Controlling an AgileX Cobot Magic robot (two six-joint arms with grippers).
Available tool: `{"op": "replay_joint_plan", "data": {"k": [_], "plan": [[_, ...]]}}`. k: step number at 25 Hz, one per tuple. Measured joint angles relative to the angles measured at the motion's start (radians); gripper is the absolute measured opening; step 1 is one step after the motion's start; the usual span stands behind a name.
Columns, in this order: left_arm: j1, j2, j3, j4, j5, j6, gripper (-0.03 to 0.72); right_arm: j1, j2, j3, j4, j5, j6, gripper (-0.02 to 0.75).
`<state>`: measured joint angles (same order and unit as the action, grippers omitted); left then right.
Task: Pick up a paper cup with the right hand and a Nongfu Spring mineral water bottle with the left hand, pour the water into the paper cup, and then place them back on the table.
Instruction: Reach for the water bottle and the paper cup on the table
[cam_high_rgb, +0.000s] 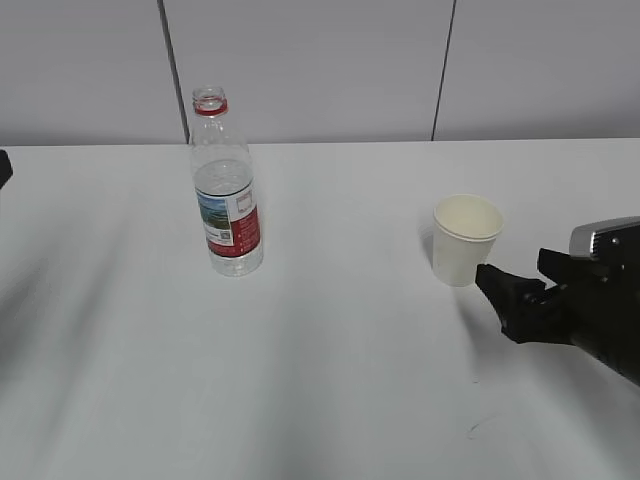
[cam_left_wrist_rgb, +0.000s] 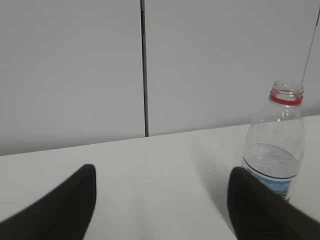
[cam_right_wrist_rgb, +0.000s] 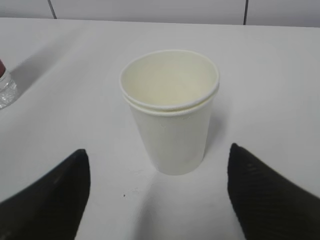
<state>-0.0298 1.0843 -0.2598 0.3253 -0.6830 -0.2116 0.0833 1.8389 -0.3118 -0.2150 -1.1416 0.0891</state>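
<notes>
The Nongfu Spring bottle (cam_high_rgb: 226, 190) stands upright and uncapped on the white table (cam_high_rgb: 330, 370), left of centre. It is partly filled with water. The paper cup (cam_high_rgb: 466, 240) stands upright and empty at the right. My right gripper (cam_high_rgb: 518, 274) is open, low over the table just in front of and to the right of the cup. In the right wrist view the cup (cam_right_wrist_rgb: 170, 115) stands just beyond the open right gripper (cam_right_wrist_rgb: 157, 167), not between the fingers. My left gripper (cam_left_wrist_rgb: 162, 187) is open and empty. The bottle (cam_left_wrist_rgb: 277, 150) stands ahead of its right finger (cam_left_wrist_rgb: 255, 205).
A grey panelled wall (cam_high_rgb: 320, 60) runs behind the table's far edge. Only a dark bit of the left arm (cam_high_rgb: 3, 168) shows at the left edge of the exterior view. The bottle's base shows at the left edge of the right wrist view (cam_right_wrist_rgb: 6, 89).
</notes>
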Motion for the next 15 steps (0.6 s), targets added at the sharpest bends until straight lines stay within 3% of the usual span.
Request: {"op": "replay_joint_plan", "data": {"k": [15], "plan": [[0.0, 0.0, 0.0, 0.0, 0.015, 0.0, 0.502, 0.0, 0.26, -0.219, 0.002, -0.003, 0.006, 0.655]]}}
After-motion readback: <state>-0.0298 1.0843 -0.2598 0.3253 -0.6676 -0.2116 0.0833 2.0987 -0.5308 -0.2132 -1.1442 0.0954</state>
